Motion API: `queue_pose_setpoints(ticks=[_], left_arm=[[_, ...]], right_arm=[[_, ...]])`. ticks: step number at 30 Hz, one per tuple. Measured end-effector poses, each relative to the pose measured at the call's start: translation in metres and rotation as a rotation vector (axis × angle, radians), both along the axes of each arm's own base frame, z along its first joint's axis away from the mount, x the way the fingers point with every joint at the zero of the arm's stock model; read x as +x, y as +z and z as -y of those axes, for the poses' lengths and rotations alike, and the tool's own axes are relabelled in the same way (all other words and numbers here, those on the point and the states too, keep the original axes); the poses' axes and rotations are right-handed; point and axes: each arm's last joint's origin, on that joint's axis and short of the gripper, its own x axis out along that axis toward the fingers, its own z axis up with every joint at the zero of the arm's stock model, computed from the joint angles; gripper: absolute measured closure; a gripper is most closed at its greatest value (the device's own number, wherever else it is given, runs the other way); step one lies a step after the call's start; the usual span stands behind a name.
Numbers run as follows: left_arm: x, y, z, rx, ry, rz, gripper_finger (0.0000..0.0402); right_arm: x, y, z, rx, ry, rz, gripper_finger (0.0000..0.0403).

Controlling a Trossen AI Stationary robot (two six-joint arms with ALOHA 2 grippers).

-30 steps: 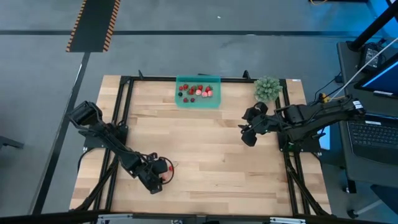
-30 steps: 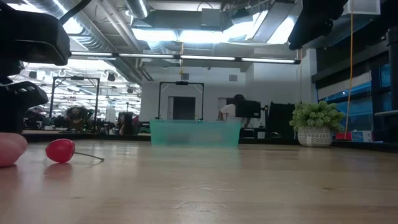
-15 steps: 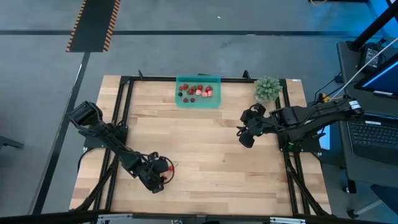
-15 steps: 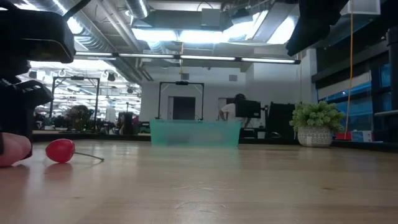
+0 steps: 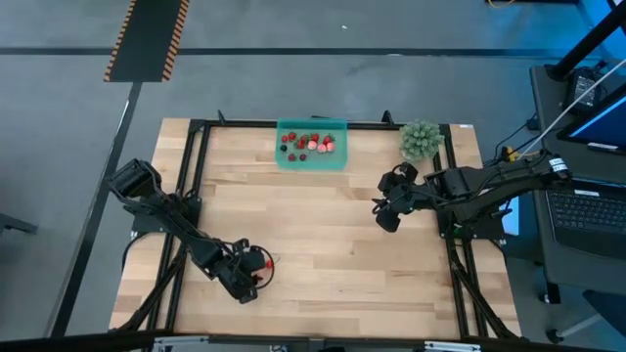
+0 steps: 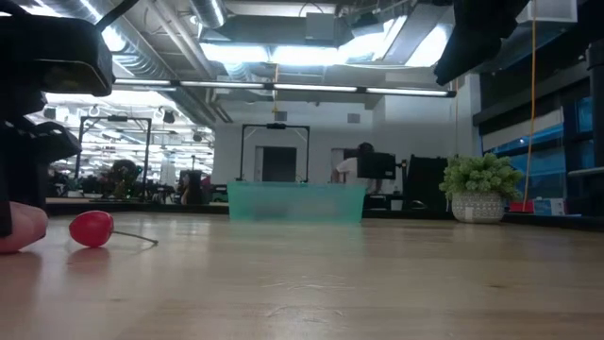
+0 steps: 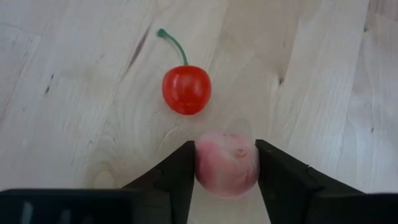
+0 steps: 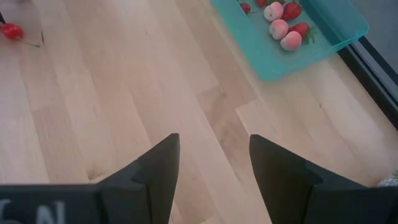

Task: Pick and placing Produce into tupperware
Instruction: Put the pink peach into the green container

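A pale pink piece of produce [image 7: 227, 163] lies on the wood near the table's near left, between the fingers of my left gripper [image 7: 226, 177], which is shut on it. Just beyond it lies a red cherry [image 7: 186, 89] with a green stem. The teal tupperware [image 5: 312, 145] stands at the far middle of the table. It holds several red and pink pieces [image 8: 283, 28]. My right gripper [image 5: 383, 213] hovers open above the table's right side, with nothing between its fingers. My left gripper pinches the pink piece by its two opposite sides [image 7: 202, 163] between its two fingers. The fingers slant down onto it from the table's near left. The piece's underside [image 6: 21, 244] sits on the table.
A small green potted plant [image 5: 420, 139] stands at the far right corner, beside the tupperware. Bare wood lies between the cherry and the tupperware. A black frame [image 5: 196, 137] runs along the table's sides.
In the low view a dark finger of my left gripper has come in against the pink piece and now covers its left part. The piece and the cherry stay where they were on the table.
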Motion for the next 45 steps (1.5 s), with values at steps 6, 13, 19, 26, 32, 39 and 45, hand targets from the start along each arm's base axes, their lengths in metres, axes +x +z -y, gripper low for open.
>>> queue_pose_setpoints(ticks=[6, 13, 19, 26, 32, 39, 45], left_arm=[[0.000, 0.000, 0.000, -0.002, 0.004, 0.001, 0.0284], [0.010, 0.017, 0.005, -0.024, 0.009, 0.062, 0.0284], [0.039, 0.060, 0.011, 0.108, -0.028, 0.265, 0.0288], [0.084, 0.111, -0.018, 0.385, -0.027, 0.408, 0.0278], [0.120, 0.132, -0.086, 0.422, 0.056, 0.387, 0.0289], [0.136, 0.138, -0.188, 0.288, 0.109, 0.348, 0.0282], [0.123, 0.137, -0.271, 0.291, 0.219, 0.317, 0.0291]], right_arm=[[0.000, 0.000, 0.000, 0.000, 0.000, 0.000, 0.0206], [0.000, 0.000, 0.000, 0.000, 0.000, -0.002, 0.0206], [0.000, 0.000, 0.000, 0.000, 0.000, -0.002, 0.0206], [0.000, 0.000, 0.000, -0.017, 0.022, -0.011, 0.0206], [0.000, 0.000, 0.000, -0.030, 0.040, -0.019, 0.0206], [-0.003, -0.002, 0.001, -0.056, 0.065, -0.066, 0.0206], [-0.004, -0.001, 0.003, -0.140, 0.042, -0.069, 0.0206]])
